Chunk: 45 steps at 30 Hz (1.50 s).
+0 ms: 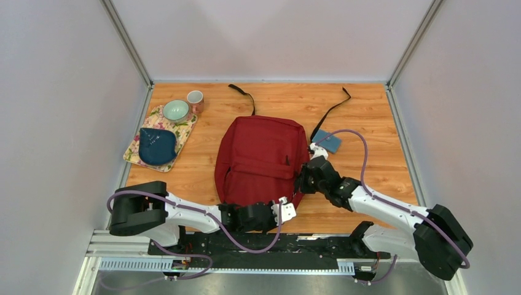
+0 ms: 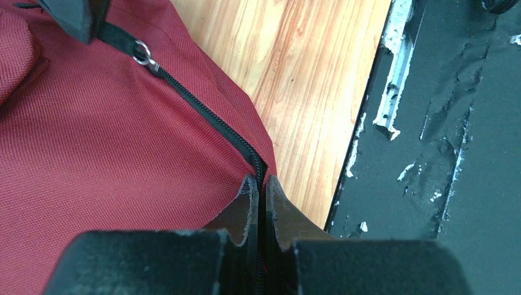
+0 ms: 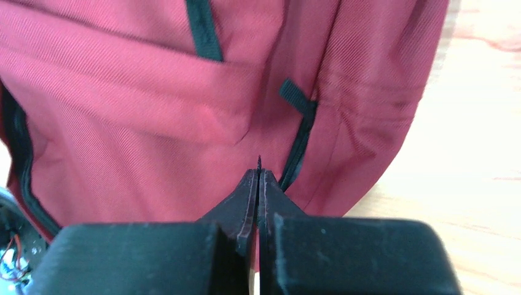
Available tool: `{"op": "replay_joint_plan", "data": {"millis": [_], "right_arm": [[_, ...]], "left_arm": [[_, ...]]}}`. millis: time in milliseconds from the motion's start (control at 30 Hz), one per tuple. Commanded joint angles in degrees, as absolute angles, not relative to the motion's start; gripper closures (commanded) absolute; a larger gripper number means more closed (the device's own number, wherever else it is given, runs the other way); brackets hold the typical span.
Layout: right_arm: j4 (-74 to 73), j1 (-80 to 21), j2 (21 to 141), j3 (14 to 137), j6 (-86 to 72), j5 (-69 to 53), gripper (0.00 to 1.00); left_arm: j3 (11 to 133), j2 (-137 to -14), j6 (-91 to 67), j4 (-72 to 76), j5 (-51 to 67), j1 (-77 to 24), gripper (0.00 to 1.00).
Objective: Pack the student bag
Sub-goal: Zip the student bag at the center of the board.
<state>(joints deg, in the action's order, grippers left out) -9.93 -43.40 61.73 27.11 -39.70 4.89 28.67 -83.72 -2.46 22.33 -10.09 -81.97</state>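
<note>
The student bag (image 1: 261, 157) is a dark red backpack lying flat in the middle of the wooden table, with its black straps (image 1: 244, 93) trailing toward the far side. My left gripper (image 1: 281, 209) is at the bag's near edge, shut on the black zipper seam (image 2: 262, 184) at the corner of the fabric. A metal zipper slider (image 2: 145, 56) sits further along that zipper. My right gripper (image 1: 303, 182) is at the bag's right side, shut on a thin black pull tab (image 3: 258, 162) that pokes out between its tips. Red fabric (image 3: 153, 123) fills the right wrist view.
A teal-blue wallet (image 1: 327, 141) lies right of the bag. A floral tray (image 1: 184, 130) at the left holds a dark blue pouch (image 1: 156, 145) and a green bowl (image 1: 176, 110), with a pink cup (image 1: 195, 100) beside them. The black base rail (image 2: 430, 123) borders the near table edge.
</note>
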Motion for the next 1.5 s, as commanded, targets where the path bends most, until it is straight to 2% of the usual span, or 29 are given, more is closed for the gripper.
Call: {"op": "replay_joint_plan", "data": {"millis": [0,500,700,1000,1133,1333,1433,1467], "right_arm": [[-4.48,-40.78,64.85,31.90,-35.16,10.89,1.00],[-0.62,-33.58,71.19,36.30,-31.38,9.32,1.00],[-0.88,-33.13,69.44,36.83,-29.98,4.84,1.00],[-2.63,-30.94,66.54,36.12,-29.53,6.42,1.00],[-3.43,-30.85,65.92,36.47,-30.41,5.10,1.00],[-8.25,-30.67,62.76,36.12,-31.55,7.82,1.00],[-11.60,-29.89,60.74,35.77,-31.99,8.96,1.00],[-12.30,-29.80,60.21,35.16,-32.08,9.75,0.96]], "left_arm": [[26.28,-81.57,-5.09,21.53,-5.19,-82.44,1.00],[22.06,-77.08,-8.17,20.30,-3.78,-82.53,1.00],[21.62,-76.03,-7.92,21.53,-4.92,-82.71,1.00],[21.97,-76.20,-8.44,21.44,-5.71,-82.79,1.00],[25.03,-77.33,-5.37,22.76,-6.50,-82.79,1.00],[37.24,-83.13,-1.75,20.92,0.78,-82.79,1.00],[37.54,-84.20,-4.20,24.67,2.99,-82.71,1.00],[36.57,-84.11,-4.65,26.09,2.64,-82.79,1.00]]}}
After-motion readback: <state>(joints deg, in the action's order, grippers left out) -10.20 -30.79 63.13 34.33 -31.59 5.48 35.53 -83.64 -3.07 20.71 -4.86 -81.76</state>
